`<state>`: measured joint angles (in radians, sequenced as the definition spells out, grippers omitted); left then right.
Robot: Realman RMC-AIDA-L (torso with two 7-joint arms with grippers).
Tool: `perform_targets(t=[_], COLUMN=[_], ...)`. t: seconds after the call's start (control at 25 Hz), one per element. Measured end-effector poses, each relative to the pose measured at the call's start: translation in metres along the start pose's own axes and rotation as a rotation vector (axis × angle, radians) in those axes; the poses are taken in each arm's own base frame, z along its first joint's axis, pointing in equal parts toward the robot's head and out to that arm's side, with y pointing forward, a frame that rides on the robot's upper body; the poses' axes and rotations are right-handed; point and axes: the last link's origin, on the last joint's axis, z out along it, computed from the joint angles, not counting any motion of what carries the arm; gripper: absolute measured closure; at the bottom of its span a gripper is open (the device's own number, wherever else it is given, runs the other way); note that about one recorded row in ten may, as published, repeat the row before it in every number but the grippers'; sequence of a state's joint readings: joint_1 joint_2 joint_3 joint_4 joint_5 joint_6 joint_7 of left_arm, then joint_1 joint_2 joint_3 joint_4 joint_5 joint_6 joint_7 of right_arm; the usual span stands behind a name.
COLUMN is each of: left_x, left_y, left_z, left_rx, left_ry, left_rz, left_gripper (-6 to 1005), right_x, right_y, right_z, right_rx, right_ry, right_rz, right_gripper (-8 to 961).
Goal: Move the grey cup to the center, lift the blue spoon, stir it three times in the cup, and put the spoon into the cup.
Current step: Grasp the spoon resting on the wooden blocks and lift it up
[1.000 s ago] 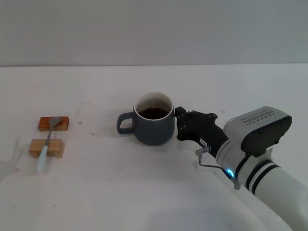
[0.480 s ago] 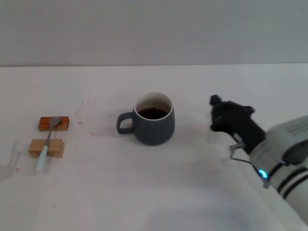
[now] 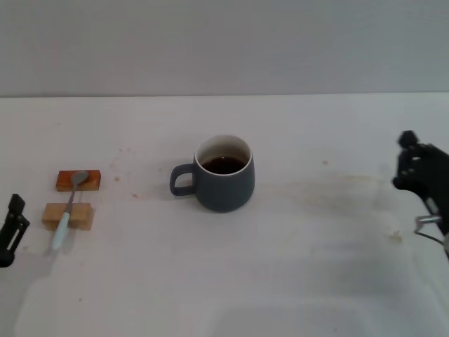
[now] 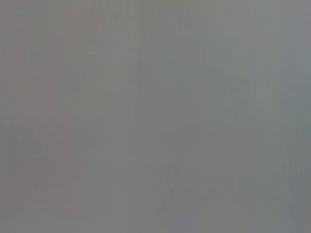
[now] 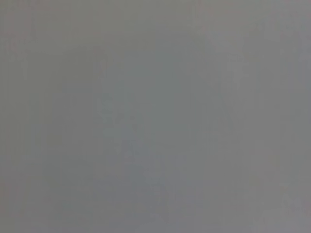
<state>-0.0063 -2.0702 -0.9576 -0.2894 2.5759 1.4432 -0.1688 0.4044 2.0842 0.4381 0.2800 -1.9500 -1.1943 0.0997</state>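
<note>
Our right end effector (image 3: 419,170) has pulled back to three o'clock, away from the grey cup (image 3: 223,183), which stands at the tabletop (image 3: 295,267) centre. Our left end effector (image 3: 10,228) enters at nine o'clock beside the blue spoon (image 3: 69,207) on its wooden blocks (image 3: 68,215); the right gripper holds nothing, but whether either gripper is open or shut, we cannot tell.

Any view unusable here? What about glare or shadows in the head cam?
Left wrist view and right wrist view: flat grey, nothing to make out. Head view: even soft light, no glare, faint shadows under the cup and spoon; left hand and right hand are cut off at the frame edges.
</note>
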Motion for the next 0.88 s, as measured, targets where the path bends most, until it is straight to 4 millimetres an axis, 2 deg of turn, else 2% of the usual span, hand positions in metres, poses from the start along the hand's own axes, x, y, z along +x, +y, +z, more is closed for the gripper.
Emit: perform_targets(t=[0.04,0.24,0.64,0.88], left_x=[-0.001,-0.002,-0.018,-0.022], left_y=[0.003,0.006,0.024,0.028], left_z=[-0.001,-0.002,-0.002,0.001], left_rx=[-0.018,-0.041,-0.107,-0.119], left_ry=[-0.005,-0.017,-0.113,-0.138], left_rz=[-0.026,-0.062,-0.056,-0.054], left_gripper=[165,166,166,166], right_x=[0.000,-0.002,-0.003,-0.004], right_y=[-0.009,-0.023,-0.045,-0.048], right_z=[-0.007,-0.021,-0.022,-0.020], right_rx=[0.039,0.096,0.142,0.142], right_ry=[-0.015,-0.046,-0.032,-0.030], right_rz=[0.002,-0.007,-0.070,-0.086], right_gripper=[955,955,955,955])
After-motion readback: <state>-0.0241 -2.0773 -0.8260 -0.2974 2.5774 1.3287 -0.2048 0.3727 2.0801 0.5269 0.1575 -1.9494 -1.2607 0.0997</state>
